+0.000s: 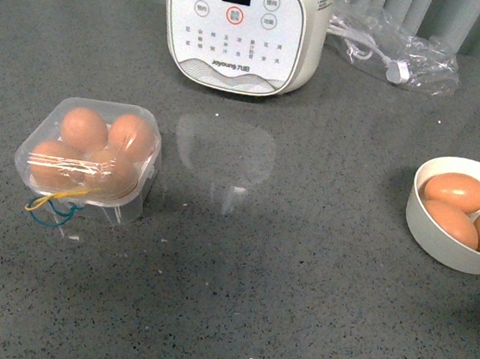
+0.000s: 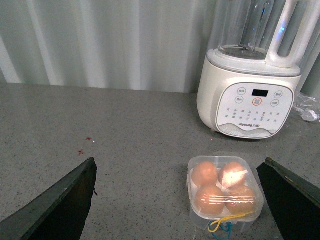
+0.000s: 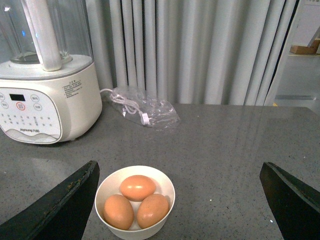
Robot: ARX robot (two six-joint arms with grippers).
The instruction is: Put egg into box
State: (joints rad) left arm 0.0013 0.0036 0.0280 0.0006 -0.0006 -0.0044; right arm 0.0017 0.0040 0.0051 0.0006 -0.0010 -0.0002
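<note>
Grey tabletop with a blender and bagged cable behind, closed box holding four eggs, bowl holding three; both arms' fingers spread wide, empty, raised above.

Blender — bagged cable; bowl

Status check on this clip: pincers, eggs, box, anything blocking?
Both pincers open, empty: left above box, right above bowl. Box lid shut, four eggs inside, all cells full. Three eggs in bowl. Nothing blocking.
</note>
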